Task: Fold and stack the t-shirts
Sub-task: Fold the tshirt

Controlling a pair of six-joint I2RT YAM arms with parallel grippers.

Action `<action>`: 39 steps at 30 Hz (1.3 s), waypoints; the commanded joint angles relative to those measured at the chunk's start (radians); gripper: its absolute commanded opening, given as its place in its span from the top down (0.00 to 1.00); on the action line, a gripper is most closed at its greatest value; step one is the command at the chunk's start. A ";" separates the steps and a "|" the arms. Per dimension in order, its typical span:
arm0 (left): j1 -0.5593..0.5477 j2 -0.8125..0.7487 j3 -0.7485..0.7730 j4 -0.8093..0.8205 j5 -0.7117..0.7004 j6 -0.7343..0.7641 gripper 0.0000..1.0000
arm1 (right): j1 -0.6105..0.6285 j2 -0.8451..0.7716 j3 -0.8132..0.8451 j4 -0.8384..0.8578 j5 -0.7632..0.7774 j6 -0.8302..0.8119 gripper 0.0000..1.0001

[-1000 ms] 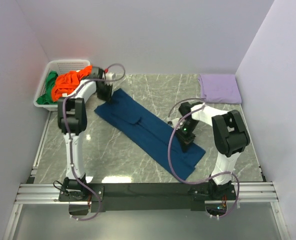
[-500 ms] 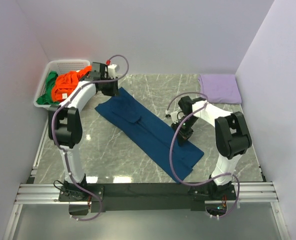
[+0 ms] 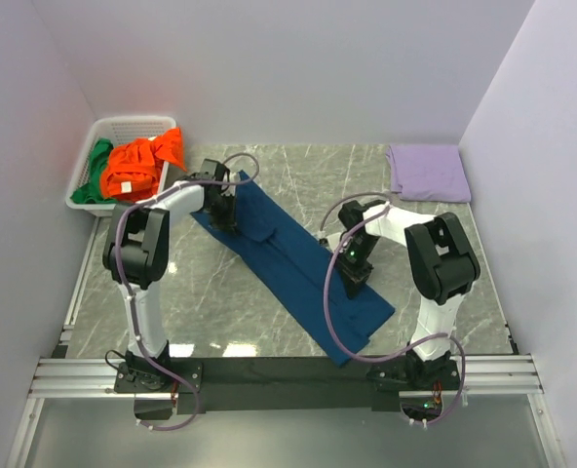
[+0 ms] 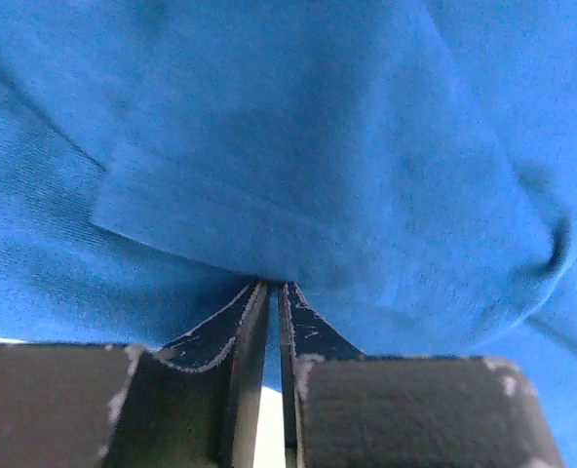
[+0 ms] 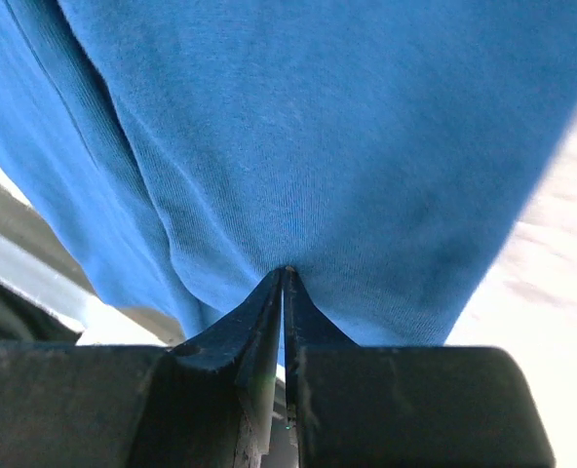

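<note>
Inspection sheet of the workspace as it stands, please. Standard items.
Surface: grey marbled table, nothing spilled.
Job's things: navy t-shirt folded into a long strip, lying diagonally across the middle; orange tee and green tee bunched in the white basket, far left.
Clutter: lilac folded cloth at the far right corner; cannot tell if it is a tee.
Grippers: left gripper shut, sliding over the navy t-shirt near its far end; right gripper shut, pressing on it towards the near end.
Cables: cables loop off both arms; the right one crosses over the shirt in the top view.
Surroundings: plain walls, metal rail at the near edge.
</note>
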 commanded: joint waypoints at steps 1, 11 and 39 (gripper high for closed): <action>0.006 0.074 0.092 -0.004 -0.056 0.021 0.84 | 0.054 0.035 -0.043 0.034 -0.002 0.003 0.88; 0.009 0.516 0.825 -0.183 0.008 0.278 0.76 | 0.140 0.086 0.130 0.017 -0.287 0.050 0.83; -0.015 0.266 0.415 -0.073 0.153 0.142 0.71 | 0.220 0.128 0.041 0.237 -0.334 0.179 0.87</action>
